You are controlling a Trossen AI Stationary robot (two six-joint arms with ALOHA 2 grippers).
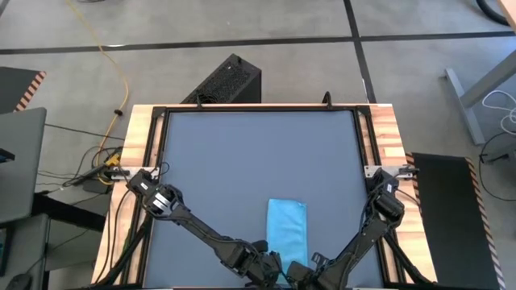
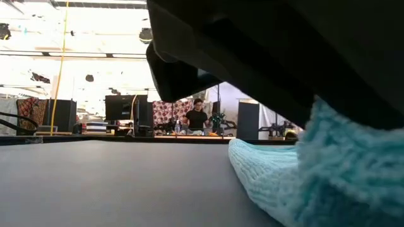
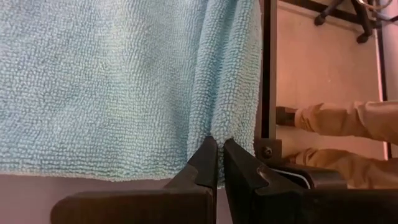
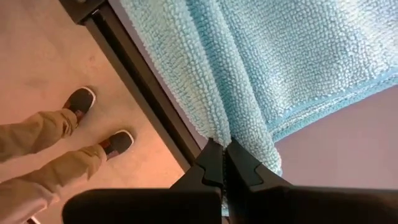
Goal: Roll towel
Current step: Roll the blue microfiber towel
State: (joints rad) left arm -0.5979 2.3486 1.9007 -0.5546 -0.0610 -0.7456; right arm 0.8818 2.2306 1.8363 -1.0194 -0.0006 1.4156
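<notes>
At the bottom centre of the high view, both hands meet over the near end of the towel (image 1: pixel 287 229), a sky-blue strip lying on the dark grey bench (image 1: pixel 242 161) and running up from the frame's lower edge towards the middle. Left hand (image 1: pixel 270 270) sits at the towel's lower left corner, right hand (image 1: pixel 302 274) at its lower right, their arms slanting in from either side of the bench. Seen from the left wrist, the left hand (image 3: pixel 219 163) is clamped together on a pinched fold of towel (image 3: pixel 112 81) at its hem. From the right wrist, the right hand (image 4: pixel 224 163) is likewise clamped on a bunched fold of towel (image 4: pixel 280 56), near the bench's dark edge rail (image 4: pixel 143 87). Below that edge, a person's legs and shoes (image 4: pixel 81 102) show on the floor. Across the low view, the towel (image 2: pixel 284 176) fills the lower right under a dark arm, with a person (image 2: pixel 197 116) far behind.
</notes>
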